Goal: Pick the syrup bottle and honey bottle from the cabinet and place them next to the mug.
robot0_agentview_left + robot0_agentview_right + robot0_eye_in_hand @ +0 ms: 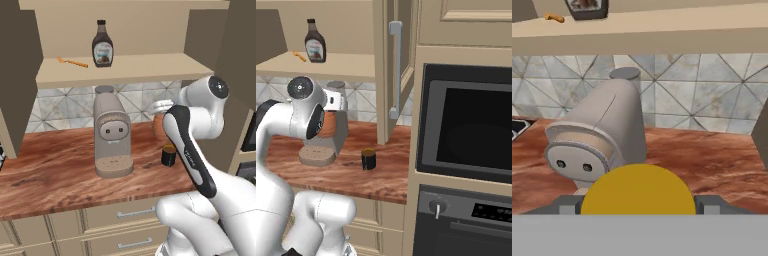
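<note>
Gripper (638,210) is clamped on the honey bottle (638,190), yellow lid bottom-center of the hand view. Lower it straight down beside the mug (168,155), right-center, clear of the coffee machine (112,135). Syrup bottle (102,45) waits upper-center in the cabinet (150,65).

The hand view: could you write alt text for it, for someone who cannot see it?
A round yellow lid, apparently the honey bottle's, sits between the gripper fingers at the bottom, just in front of a grey coffee machine on a reddish wood counter. Behind is a tiled wall, and above, the cabinet shelf with the syrup bottle base.
</note>
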{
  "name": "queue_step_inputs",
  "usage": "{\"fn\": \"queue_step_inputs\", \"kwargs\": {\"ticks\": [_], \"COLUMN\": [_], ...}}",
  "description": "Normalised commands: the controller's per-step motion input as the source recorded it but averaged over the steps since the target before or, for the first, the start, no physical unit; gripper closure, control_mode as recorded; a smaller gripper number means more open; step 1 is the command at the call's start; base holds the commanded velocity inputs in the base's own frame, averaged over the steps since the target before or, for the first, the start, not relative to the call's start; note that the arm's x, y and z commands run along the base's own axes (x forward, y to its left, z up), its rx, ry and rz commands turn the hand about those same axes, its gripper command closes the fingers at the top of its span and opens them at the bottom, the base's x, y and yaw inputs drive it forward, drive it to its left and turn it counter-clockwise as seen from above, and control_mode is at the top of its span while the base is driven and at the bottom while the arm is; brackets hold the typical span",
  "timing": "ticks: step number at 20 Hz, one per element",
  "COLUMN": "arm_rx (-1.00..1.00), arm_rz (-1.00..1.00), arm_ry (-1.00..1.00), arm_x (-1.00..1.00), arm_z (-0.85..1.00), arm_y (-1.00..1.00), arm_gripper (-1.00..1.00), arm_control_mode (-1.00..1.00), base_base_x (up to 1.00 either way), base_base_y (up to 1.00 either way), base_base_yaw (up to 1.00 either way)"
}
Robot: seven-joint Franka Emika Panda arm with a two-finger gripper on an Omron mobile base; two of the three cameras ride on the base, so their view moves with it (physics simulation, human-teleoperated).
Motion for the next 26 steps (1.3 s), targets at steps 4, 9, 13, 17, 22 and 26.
{"fn": "queue_step_inputs", "kwargs": {"ticks": [4,9,13,17,22,26], "arm_rx": [0.0,0.0,0.0,0.0,0.0,0.0], "arm_rz": [0.0,0.0,0.05,0.05,0.01,0.0], "arm_ry": [0.13,0.05,0.0,0.0,0.0,0.01], "arm_x": [0.01,0.04,0.0,0.0,0.05,0.09], "arm_z": [-0.56,-0.23,-0.12,-0.28,-0.47,-0.56], "arm_y": [-0.04,-0.06,-0.08,-0.17,-0.12,-0.03], "arm_gripper": [1.0,1.0,1.0,1.0,1.0,1.0], "arm_control_mode": [-1.0,-1.0,-1.0,-1.0,-1.0,-1.0], "base_base_x": [0.0,0.0,0.0,0.0,0.0,0.0], "base_base_y": [0.0,0.0,0.0,0.0,0.0,0.0], "base_base_yaw": [0.0,0.0,0.0,0.0,0.0,0.0]}}
